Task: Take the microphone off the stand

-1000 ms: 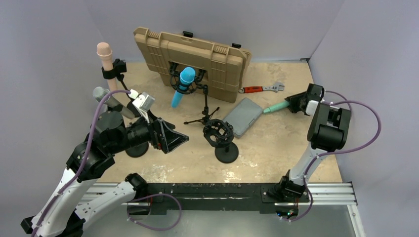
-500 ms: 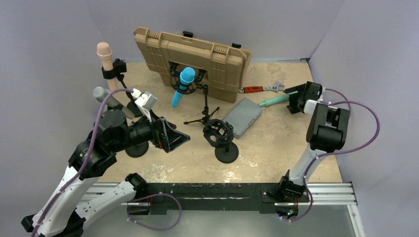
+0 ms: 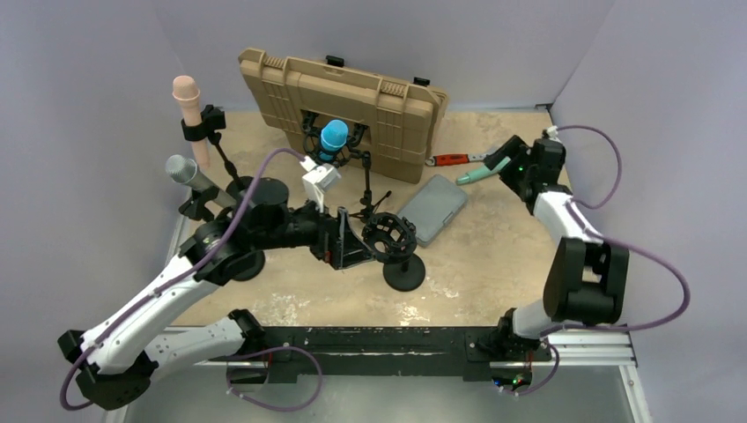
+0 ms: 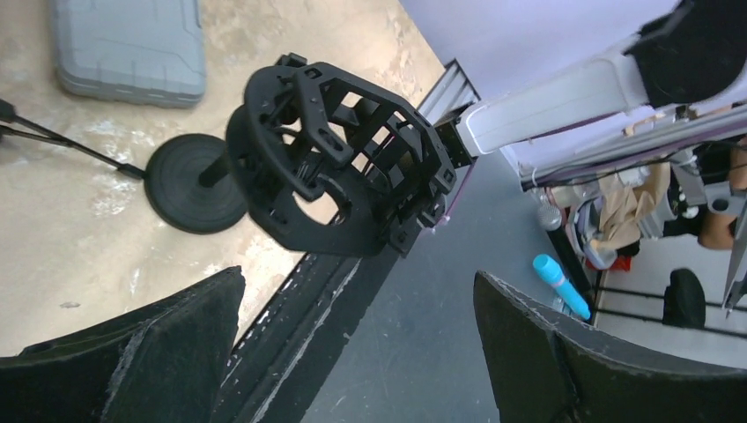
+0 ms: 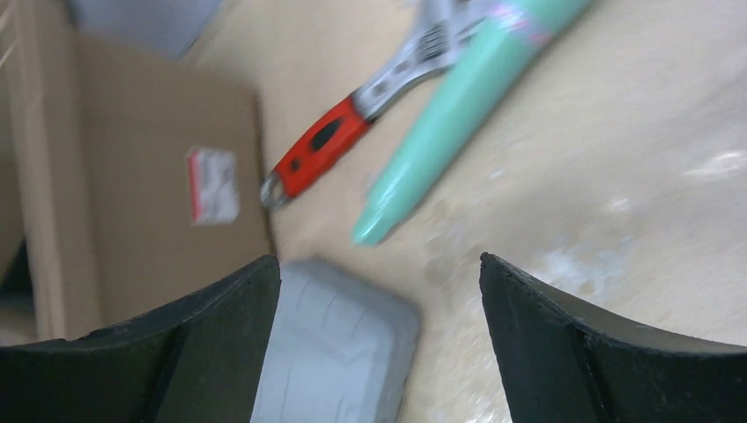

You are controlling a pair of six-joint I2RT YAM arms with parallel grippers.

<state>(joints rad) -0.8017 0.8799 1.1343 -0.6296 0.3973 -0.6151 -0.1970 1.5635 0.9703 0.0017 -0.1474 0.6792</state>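
Observation:
A teal microphone (image 3: 476,174) (image 5: 458,115) lies on the table beside the wrench, just beyond my right gripper (image 3: 504,166) (image 5: 379,344), which is open and holds nothing. An empty black shock-mount stand (image 3: 390,236) (image 4: 335,167) stands mid-table. My left gripper (image 3: 348,251) (image 4: 361,352) is open right beside it, its fingers apart from the mount. A blue microphone (image 3: 332,141) sits in a shock mount on a tripod in front of the tan case. A pink microphone (image 3: 186,97) and a grey microphone (image 3: 188,171) sit in stands at the far left.
A tan hard case (image 3: 343,97) (image 5: 132,176) leans at the back. A red-handled wrench (image 3: 451,159) (image 5: 352,132) lies beside the teal microphone. A grey case (image 3: 433,207) (image 5: 343,352) lies near the centre, in front of the right gripper. Walls close in on both sides.
My right gripper opened and let go of the teal microphone, which now rests by the wrench. The left arm swung right, up to the empty shock-mount stand.

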